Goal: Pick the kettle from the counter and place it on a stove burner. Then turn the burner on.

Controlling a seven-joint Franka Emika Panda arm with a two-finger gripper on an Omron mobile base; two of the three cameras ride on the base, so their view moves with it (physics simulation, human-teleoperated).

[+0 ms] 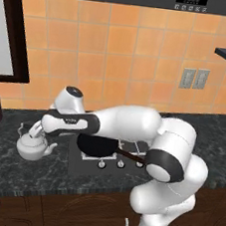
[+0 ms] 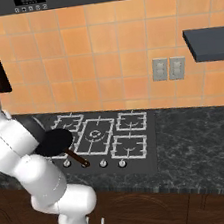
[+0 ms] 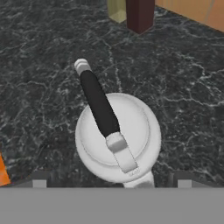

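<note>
- The gripper hangs right over the kettle, its two finger tips spread wide apart at the bottom of the hand view, one at about 7 o'clock of the kettle, the other at about 5 o'clock, part of the kettle between them.
- I can't tell whether either tip touches the kettle's body.
- From above, the kettle's dark handle runs across the lid from about 11 o'clock down towards 5 o'clock.
- The kettle stands upright on the counter, just beside the left edge of the black cooktop, spout towards the stove.
- A black frying pan sits on the cooktop's front-left part, its handle pointing out to about 4 o'clock in the right base view.
- The front-right stove burner is bare.
- At 12 o'clock of the kettle in the hand view, a dark brown block stands on the counter near the orange tiled wall.
- Two grey wall outlets sit on the tiles behind the stove.
</note>
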